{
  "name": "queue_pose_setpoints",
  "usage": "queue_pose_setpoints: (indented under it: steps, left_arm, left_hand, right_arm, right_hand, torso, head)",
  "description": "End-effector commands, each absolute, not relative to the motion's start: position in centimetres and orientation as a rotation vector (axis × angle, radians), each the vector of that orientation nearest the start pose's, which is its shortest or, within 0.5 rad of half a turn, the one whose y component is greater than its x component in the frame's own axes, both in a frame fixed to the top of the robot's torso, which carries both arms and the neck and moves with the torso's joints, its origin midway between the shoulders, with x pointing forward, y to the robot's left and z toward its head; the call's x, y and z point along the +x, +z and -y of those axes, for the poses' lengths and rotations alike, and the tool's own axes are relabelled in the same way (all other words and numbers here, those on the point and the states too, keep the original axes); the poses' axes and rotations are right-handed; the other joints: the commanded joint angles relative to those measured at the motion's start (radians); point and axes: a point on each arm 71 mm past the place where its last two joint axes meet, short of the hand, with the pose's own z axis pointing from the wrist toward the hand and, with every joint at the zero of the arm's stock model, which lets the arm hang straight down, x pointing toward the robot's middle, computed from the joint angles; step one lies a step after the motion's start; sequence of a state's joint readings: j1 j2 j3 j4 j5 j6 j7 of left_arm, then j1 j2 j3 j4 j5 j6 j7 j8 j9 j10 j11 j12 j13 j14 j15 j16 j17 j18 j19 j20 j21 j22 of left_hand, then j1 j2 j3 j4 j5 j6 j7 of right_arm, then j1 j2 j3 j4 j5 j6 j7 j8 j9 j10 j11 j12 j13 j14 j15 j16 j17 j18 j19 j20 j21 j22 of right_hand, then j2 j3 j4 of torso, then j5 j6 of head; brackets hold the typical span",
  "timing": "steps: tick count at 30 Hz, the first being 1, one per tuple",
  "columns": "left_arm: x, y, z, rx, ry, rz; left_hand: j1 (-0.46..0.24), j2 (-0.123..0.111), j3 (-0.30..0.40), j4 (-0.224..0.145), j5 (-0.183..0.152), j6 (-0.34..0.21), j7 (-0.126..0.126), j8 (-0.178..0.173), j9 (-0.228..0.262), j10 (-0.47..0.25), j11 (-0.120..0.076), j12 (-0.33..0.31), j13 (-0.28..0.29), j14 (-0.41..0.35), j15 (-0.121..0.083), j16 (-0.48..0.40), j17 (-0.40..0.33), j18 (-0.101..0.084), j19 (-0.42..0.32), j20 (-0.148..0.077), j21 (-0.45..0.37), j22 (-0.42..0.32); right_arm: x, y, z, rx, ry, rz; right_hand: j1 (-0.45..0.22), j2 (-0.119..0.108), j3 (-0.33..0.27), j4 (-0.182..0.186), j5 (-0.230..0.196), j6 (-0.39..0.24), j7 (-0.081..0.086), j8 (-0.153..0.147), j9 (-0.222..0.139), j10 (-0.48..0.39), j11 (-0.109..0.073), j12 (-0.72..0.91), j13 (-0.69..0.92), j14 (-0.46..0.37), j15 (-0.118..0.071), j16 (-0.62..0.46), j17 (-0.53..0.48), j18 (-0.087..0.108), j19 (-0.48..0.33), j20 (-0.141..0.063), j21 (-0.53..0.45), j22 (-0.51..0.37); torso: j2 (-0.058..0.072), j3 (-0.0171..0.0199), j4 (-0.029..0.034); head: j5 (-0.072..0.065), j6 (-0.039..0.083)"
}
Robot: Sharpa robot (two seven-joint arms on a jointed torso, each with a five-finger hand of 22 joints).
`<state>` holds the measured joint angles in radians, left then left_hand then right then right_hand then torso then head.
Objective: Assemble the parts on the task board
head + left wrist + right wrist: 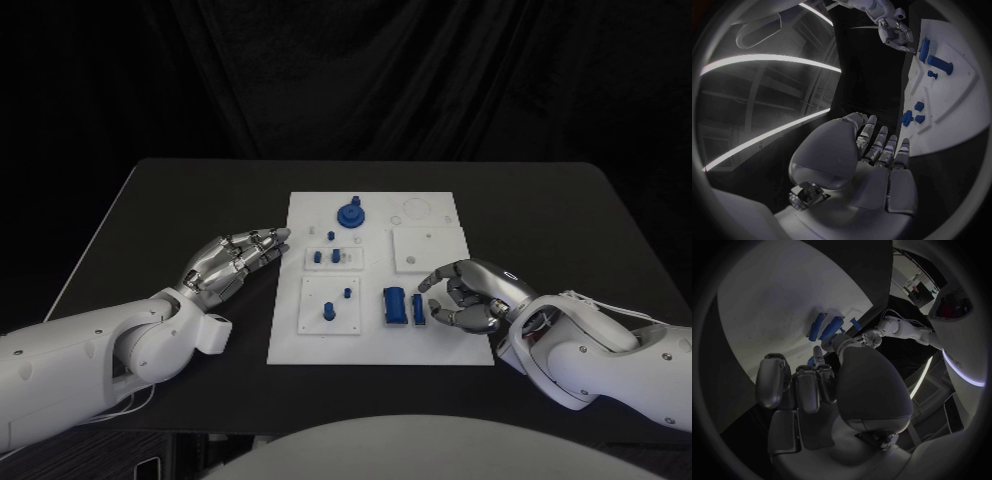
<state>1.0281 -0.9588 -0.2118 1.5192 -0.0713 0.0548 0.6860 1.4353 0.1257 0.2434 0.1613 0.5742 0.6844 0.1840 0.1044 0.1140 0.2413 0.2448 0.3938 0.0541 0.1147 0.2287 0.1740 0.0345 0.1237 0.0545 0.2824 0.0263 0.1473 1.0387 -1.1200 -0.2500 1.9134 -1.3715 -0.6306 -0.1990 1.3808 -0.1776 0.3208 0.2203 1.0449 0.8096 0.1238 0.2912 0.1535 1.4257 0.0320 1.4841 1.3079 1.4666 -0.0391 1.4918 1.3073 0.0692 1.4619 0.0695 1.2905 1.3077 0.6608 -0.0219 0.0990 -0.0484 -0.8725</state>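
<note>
The white task board lies mid-table. On it stand a round blue part, several small blue pegs and two long blue blocks side by side. My right hand hovers over the board's near right part, fingers curled in, just right of the narrower block; I see nothing held in it. The left wrist view shows that hand a small gap short of the block. My left hand hovers with fingers stretched out, beside the board's left edge, holding nothing.
Raised white sub-plates sit on the board: one at the right with bare holes, one at the near left bearing pegs. Black table surrounds the board on all sides.
</note>
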Motion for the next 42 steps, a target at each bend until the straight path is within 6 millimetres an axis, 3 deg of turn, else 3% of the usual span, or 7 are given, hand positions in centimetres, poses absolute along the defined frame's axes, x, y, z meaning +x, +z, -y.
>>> queue_pose_setpoints:
  steps: [1,6,17,30,38,40,42]
  left_arm:
    - [40.8,-28.6,-25.2,-1.078,-1.853,-1.485]
    - [40.8,-28.7,-25.2,-1.078,-1.853,-1.486]
    - [40.8,-28.7,-25.2,-1.079,-1.855,-1.488]
    - [40.7,-28.8,-25.1,-1.081,-1.857,-1.489]
    - [40.7,-28.8,-25.2,-1.081,-1.855,-1.487]
    - [40.7,-28.8,-25.3,-1.081,-1.853,-1.485]
    - [40.7,-28.8,-25.3,-1.081,-1.851,-1.483]
  left_hand:
    - [0.004,0.004,0.005,-0.001,0.003,0.006,0.004,0.002,0.0,0.002,0.006,0.007,0.002,0.0,0.008,0.005,0.001,-0.001,0.003,0.006,0.003,-0.001]
    - [0.004,0.004,0.005,-0.001,0.003,0.006,0.004,0.002,0.0,0.002,0.006,0.007,0.002,0.0,0.008,0.005,0.001,-0.001,0.003,0.006,0.003,-0.001]
    - [0.004,0.004,0.005,-0.001,0.003,0.006,0.004,0.002,0.0,0.002,0.006,0.007,0.002,0.0,0.008,0.005,0.001,-0.001,0.003,0.006,0.003,-0.001]
    - [0.006,0.003,0.007,-0.002,0.005,0.006,0.004,0.003,0.0,0.003,0.007,0.007,0.002,0.0,0.009,0.006,0.001,-0.002,0.004,0.005,0.003,0.0]
    - [0.006,0.003,0.008,-0.002,0.005,0.006,0.005,0.003,0.0,0.002,0.007,0.005,0.001,-0.001,0.009,0.006,0.001,-0.003,0.004,0.005,0.003,-0.001]
    - [0.006,0.003,0.008,-0.002,0.005,0.006,0.005,0.003,0.0,0.002,0.007,0.005,0.001,-0.001,0.009,0.006,0.001,-0.003,0.004,0.005,0.003,-0.001]
    - [0.006,0.003,0.008,-0.001,0.006,0.005,0.005,0.002,0.0,0.001,0.007,0.005,0.001,-0.001,0.009,0.005,0.001,-0.003,0.004,0.005,0.003,-0.001]
  right_arm:
    - [33.7,-27.0,22.8,0.082,0.69,-1.844]
    - [33.8,-27.2,22.7,0.078,0.685,-1.853]
    - [33.9,-27.7,22.7,0.079,0.643,-1.906]
    - [34.0,-28.1,22.8,0.077,0.605,-1.954]
    - [34.0,-27.8,22.9,0.082,0.631,-1.91]
    - [34.1,-27.5,22.9,0.085,0.653,-1.874]
    - [34.0,-27.2,23.0,0.085,0.68,-1.829]
  right_hand:
    - [0.007,-0.001,0.002,-0.005,-0.007,0.01,0.001,-0.009,-0.005,-0.003,0.0,-0.002,0.055,0.074,-0.002,-0.002,0.138,-0.005,0.004,-0.005,-0.007,0.179]
    - [0.005,-0.001,0.002,-0.006,-0.011,0.011,0.001,-0.017,-0.01,-0.005,-0.002,-0.003,0.052,0.073,-0.002,-0.004,0.135,-0.004,0.002,-0.005,-0.011,0.178]
    - [-0.003,-0.001,-0.001,-0.005,-0.026,0.015,0.004,-0.036,-0.021,-0.015,0.005,-0.009,0.04,0.069,0.002,-0.012,0.124,0.0,-0.009,-0.003,-0.032,0.171]
    - [-0.014,-0.001,-0.006,-0.003,-0.04,0.04,0.01,-0.047,-0.03,-0.023,0.014,-0.013,0.032,0.065,0.01,-0.019,0.114,0.003,-0.017,0.004,-0.047,0.166]
    - [-0.014,0.002,-0.006,-0.003,-0.051,0.054,0.009,-0.05,-0.032,-0.026,0.014,-0.015,0.03,0.063,0.011,-0.022,0.11,0.005,-0.021,0.006,-0.053,0.164]
    - [-0.016,0.003,-0.01,-0.002,-0.067,0.073,0.007,-0.048,-0.031,-0.025,0.012,-0.013,0.032,0.064,0.01,-0.02,0.112,0.005,-0.02,0.007,-0.05,0.165]
    - [-0.029,0.009,-0.031,0.007,-0.168,0.109,-0.001,-0.039,-0.026,-0.021,0.007,-0.01,0.035,0.065,0.007,-0.019,0.114,0.004,-0.019,0.006,-0.047,0.166]
  torso:
    - [0.0,0.0005,0.0007]
    - [0.001,0.0006,-0.0011]
    - [-0.001,0.0016,0.0018]
    - [-0.001,0.0002,0.0003]
    - [-0.001,0.0007,0.0002]
    - [-0.001,0.0008,0.0005]
    - [-0.001,0.0008,0.0006]
  head:
    - [0.0,0.0]
    - [0.002,0.0]
    - [-0.001,0.0]
    - [0.001,0.0]
    - [0.001,0.0]
    - [0.0,0.0]
    - [0.001,0.0]
